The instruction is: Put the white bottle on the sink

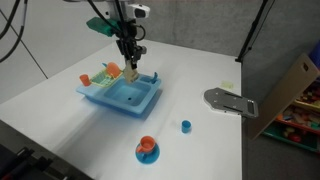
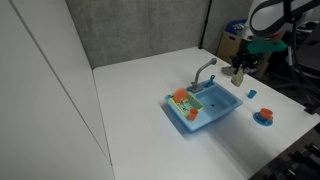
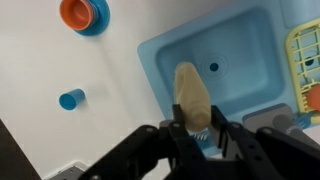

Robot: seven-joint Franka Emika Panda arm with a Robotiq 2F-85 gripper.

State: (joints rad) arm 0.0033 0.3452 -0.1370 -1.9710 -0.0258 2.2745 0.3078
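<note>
My gripper [image 3: 195,125] is shut on the white bottle [image 3: 190,92], a cream-coloured squat toy bottle that sticks out between the fingers. In the wrist view it hangs over the near rim of the light-blue sink [image 3: 160,60]. In an exterior view the gripper [image 1: 131,70] holds the bottle [image 1: 132,74] above the back of the sink [image 1: 125,100], close to the grey faucet [image 1: 154,77]. In an exterior view the gripper [image 2: 238,72] is to the right of the sink [image 2: 205,108] and faucet [image 2: 203,71].
A small blue cup [image 1: 185,126] [image 3: 71,99] and an orange cup on a blue saucer [image 1: 147,149] [image 3: 83,14] stand on the white table. The sink's side rack [image 1: 100,76] holds orange items. A grey metal plate [image 1: 230,101] lies at the table's edge.
</note>
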